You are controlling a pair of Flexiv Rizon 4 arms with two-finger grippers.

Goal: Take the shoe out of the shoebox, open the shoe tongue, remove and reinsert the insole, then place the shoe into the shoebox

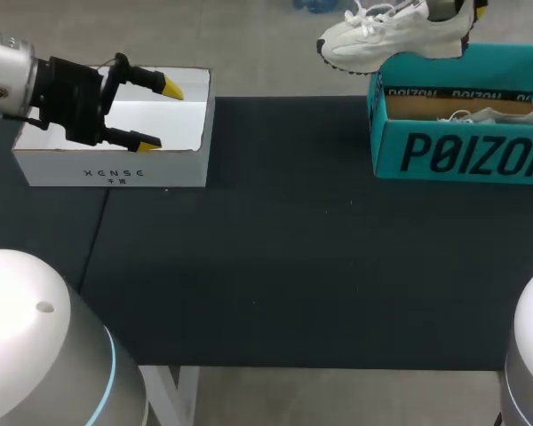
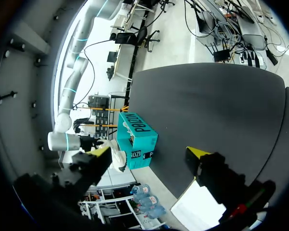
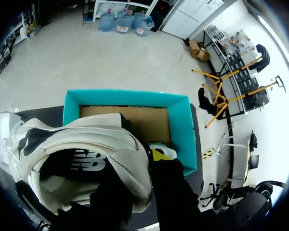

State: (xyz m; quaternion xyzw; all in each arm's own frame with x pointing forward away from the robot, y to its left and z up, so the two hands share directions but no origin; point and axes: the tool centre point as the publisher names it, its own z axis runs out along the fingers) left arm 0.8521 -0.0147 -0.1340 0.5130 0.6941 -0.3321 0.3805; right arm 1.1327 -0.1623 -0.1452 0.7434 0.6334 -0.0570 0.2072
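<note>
My right gripper [image 3: 147,163] is clamped on the heel collar of the white shoe [image 1: 386,37]. One yellow fingertip [image 3: 159,155] shows outside the heel; the other I take to be inside, hidden by the shoe. The shoe hangs in the air over the far left corner of the teal shoebox [image 1: 462,155], toe pointing towards my left side. A second shoe [image 1: 497,115] lies inside the box. I judge the lift-out nearly done. To finish well, I should keep the sole above the box wall while carrying the shoe across, then set it down flat on the bare black table [image 1: 293,248], where both arms can reach the tongue. My left gripper [image 1: 158,114] hovers over the white box [image 1: 115,169] with its fingers spread, holding nothing, well apart from the shoe.
</note>
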